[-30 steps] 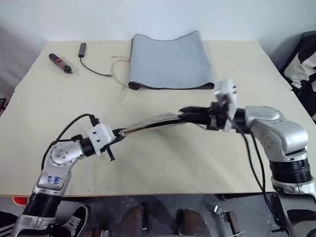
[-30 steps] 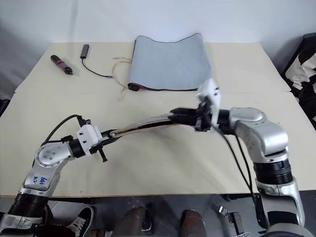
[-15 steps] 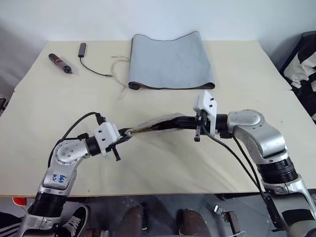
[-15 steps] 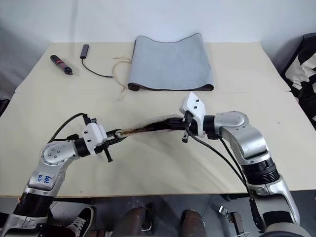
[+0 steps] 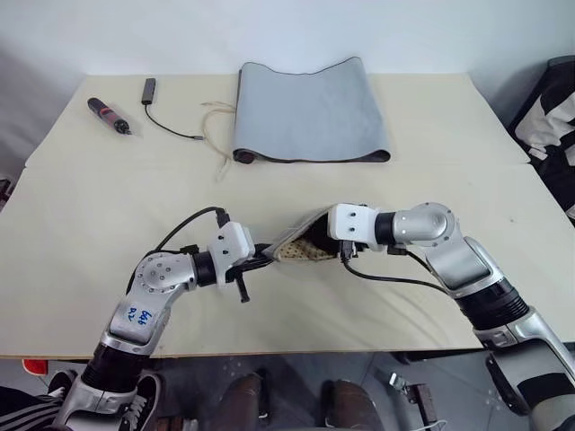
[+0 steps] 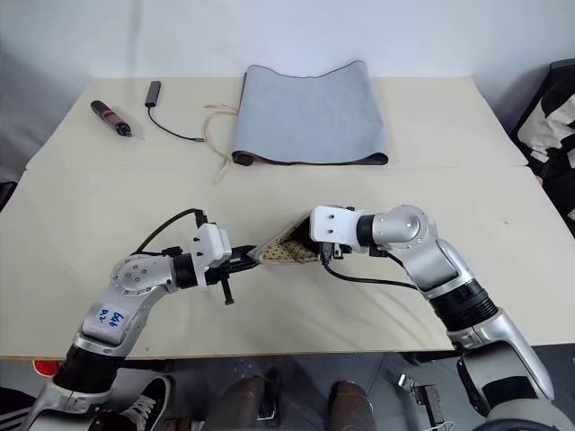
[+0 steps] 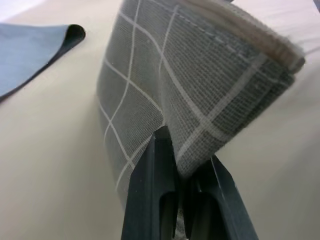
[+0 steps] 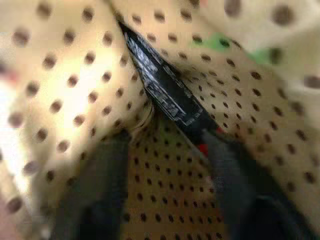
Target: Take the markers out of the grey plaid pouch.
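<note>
Above the near middle of the pale surface [image 5: 81,224], the left gripper [image 7: 181,186] pinches the small grey plaid fabric pouch [image 5: 301,245]; the right gripper [image 8: 165,200], fingers parted, reaches inside its dotted lining beside a black-ended marker [image 8: 165,90].

Pale beige desk [image 5: 81,224] with a seam across its width, where two boards meet. Plain white wall [image 5: 269,31] behind it, light even and soft. Large plain grey mat [image 5: 310,112] at the far middle, its near edge curled. Far left: a dark pen-like tool with a red band [image 5: 110,115] and a small black dongle on a thin cable [image 5: 150,89]. Grey floor [image 5: 296,395] below the front edge.
</note>
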Robot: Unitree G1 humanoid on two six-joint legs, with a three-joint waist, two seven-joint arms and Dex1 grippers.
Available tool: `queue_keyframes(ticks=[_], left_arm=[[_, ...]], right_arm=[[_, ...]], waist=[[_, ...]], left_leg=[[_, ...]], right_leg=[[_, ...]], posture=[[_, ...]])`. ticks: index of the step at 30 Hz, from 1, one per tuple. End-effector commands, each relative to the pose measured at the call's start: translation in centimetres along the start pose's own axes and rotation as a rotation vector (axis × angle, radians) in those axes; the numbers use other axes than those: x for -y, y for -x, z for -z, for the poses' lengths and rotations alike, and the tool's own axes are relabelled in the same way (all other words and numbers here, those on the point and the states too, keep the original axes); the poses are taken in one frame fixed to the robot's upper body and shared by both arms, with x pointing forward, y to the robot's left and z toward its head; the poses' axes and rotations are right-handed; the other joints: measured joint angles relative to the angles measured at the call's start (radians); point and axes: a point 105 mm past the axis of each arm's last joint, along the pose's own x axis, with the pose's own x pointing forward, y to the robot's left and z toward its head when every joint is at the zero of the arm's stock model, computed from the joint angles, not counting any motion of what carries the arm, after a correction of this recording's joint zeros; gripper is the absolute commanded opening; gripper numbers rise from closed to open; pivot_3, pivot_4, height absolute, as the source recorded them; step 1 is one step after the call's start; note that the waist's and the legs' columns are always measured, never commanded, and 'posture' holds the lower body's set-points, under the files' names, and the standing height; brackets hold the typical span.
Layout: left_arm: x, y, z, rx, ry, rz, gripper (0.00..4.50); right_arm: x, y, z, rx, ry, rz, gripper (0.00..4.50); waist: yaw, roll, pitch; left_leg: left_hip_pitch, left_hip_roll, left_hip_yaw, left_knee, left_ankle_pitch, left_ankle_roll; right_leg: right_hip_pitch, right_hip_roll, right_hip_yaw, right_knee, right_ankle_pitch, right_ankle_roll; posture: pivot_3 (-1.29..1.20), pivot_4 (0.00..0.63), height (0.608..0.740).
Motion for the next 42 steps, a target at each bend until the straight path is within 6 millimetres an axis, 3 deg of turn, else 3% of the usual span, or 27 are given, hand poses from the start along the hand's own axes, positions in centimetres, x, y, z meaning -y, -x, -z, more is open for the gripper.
queue_keyframes(ticks=[1,3,8,11,14,17,21,27,35,42], left_arm=[[0.3,-0.3,-2.2,0.070,-0.056,0.032,0.00],[0.1,-0.2,-2.3,0.082,-0.039,0.021,0.00],[-0.2,-0.1,-3.2,0.139,0.051,0.009,0.00],[-0.2,0.0,-3.8,0.177,0.159,0.024,0.00],[0.1,0.2,-3.8,0.185,0.247,0.052,0.00],[1.3,0.6,-4.1,0.210,0.453,0.164,0.00],[1.2,0.5,-4.6,0.244,0.570,0.175,0.00],[2.5,0.0,-3.6,0.208,0.677,0.227,0.00],[2.6,0.3,-1.5,0.134,0.575,0.129,0.00],[2.4,0.4,-1.1,0.143,0.593,0.106,0.00]], right_arm=[[0.8,0.5,-1.2,0.031,0.028,0.024,3.69],[0.9,0.6,-1.2,0.033,0.031,0.024,4.39],[0.8,1.0,-2.6,0.099,-0.022,0.001,4.46],[1.0,1.6,-3.5,0.115,-0.044,-0.029,3.83],[0.9,2.4,-4.1,0.100,-0.045,-0.074,2.84],[0.1,3.3,-5.5,0.099,-0.049,-0.195,2.84],[0.5,4.4,-7.7,0.108,-0.057,-0.268,2.84],[-0.9,4.3,-5.9,-0.027,-0.028,-0.395,2.84],[-2.2,2.9,-1.0,-0.206,-0.013,-0.402,2.84],[-1.2,1.4,-0.3,-0.212,0.042,-0.339,2.84]], waist=[[0.001,0.000,0.000],[0.001,0.000,0.000],[0.002,0.000,0.000],[0.002,0.000,0.000],[0.002,0.000,0.000],[0.002,0.000,0.000],[0.002,0.000,0.000],[0.004,0.000,0.000],[0.003,0.000,0.000],[0.002,0.000,0.000]], left_leg=[[0.000,0.000,0.000,0.000,0.000,0.000],[0.000,0.000,0.000,0.001,0.000,0.000],[0.000,0.000,0.000,0.001,0.000,0.000],[0.000,0.000,-0.001,0.002,0.000,0.000],[0.000,0.000,-0.001,0.003,0.000,0.000],[0.000,0.000,-0.001,0.003,0.000,0.000],[0.000,0.000,-0.001,0.005,-0.001,0.001],[-0.001,0.001,-0.002,0.007,-0.003,0.000],[-0.001,0.000,0.000,0.007,-0.004,-0.001],[-0.001,0.001,0.000,0.010,-0.007,-0.006]], right_leg=[[0.000,0.000,0.000,0.000,0.000,0.000],[0.000,0.000,0.000,0.000,0.000,0.000],[0.001,0.000,0.000,0.000,0.000,0.000],[0.001,0.000,0.000,0.000,0.000,0.000],[0.001,0.000,0.000,0.000,0.000,0.000],[0.001,0.000,0.000,0.000,0.000,0.000],[0.001,-0.001,0.000,0.001,0.000,0.000],[0.002,0.000,0.000,-0.001,0.000,0.000],[0.002,0.000,0.000,-0.002,0.000,0.000],[0.002,0.000,0.001,-0.002,0.000,0.000]], posture=[[0.00,0.150,0.740],[0.00,0.150,0.740],[0.00,0.150,0.740],[0.00,0.150,0.740],[0.00,0.150,0.740],[0.00,0.150,0.740],[0.00,0.150,0.740],[0.00,0.150,0.740],[0.00,0.150,0.740],[0.00,0.150,0.740]])
